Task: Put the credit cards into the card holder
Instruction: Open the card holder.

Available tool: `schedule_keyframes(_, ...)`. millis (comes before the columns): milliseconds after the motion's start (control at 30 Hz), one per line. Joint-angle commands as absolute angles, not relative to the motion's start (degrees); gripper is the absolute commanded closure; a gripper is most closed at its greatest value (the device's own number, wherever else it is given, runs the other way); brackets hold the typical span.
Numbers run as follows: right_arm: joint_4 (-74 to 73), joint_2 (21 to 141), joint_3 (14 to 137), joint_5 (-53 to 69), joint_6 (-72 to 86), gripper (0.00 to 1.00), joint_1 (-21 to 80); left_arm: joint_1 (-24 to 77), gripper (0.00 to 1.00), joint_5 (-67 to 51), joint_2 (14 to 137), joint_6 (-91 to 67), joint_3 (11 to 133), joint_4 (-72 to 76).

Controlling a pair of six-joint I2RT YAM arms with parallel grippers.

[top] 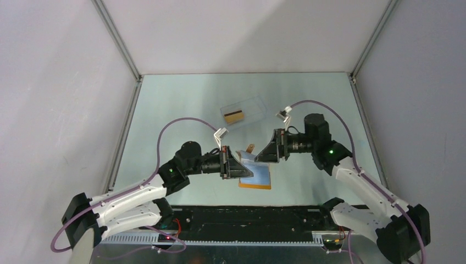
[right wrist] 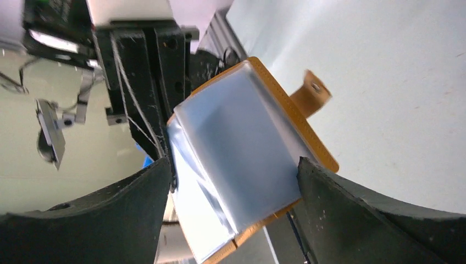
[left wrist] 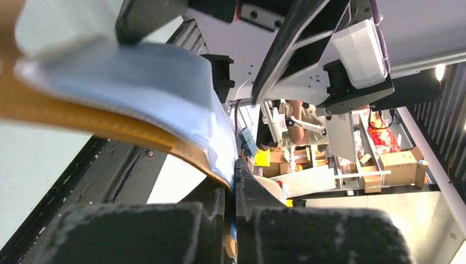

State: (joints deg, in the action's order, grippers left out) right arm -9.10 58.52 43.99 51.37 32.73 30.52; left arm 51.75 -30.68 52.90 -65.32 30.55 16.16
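Note:
The card holder (top: 258,175) is held up partly opened above the middle of the table, orange-tan outside and blue-grey inside. My left gripper (top: 246,170) is shut on its left edge, and the left wrist view shows the leather rim pinched at the gripper (left wrist: 235,168). My right gripper (top: 264,155) stands open around the raised blue-grey flap (right wrist: 236,148), whose side edges lie close to both fingers. The strap tab (right wrist: 311,93) sticks out past the flap. One credit card (top: 234,115), golden with a dark stripe, lies in a clear box.
The clear plastic box (top: 250,107) sits on the table behind both grippers. A black rail (top: 247,215) runs along the near edge between the arm bases. Grey walls with metal frame posts (top: 123,110) close in the left, right and back sides.

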Motion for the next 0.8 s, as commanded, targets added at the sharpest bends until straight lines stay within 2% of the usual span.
schedule_keyframes(0,-8.5,52.9,43.6,55.3,37.0,0.11,24.3,51.6,1.0,-28.5,52.1,-62.6,30.5,20.5)
schedule_keyframes(200,-19.6,48.9,43.5,53.2,33.2,0.07,17.6,51.6,1.0,-27.9,52.8,-62.5,30.6,20.0)
schedule_keyframes(333,-21.2,48.4,43.0,54.3,32.2,0.05,15.7,51.6,1.0,-29.7,54.5,-61.6,31.6,20.0)
schedule_keyframes(767,-7.4,55.9,41.8,66.3,35.9,0.05,17.4,51.6,1.0,-40.9,57.9,-57.9,36.0,20.0)
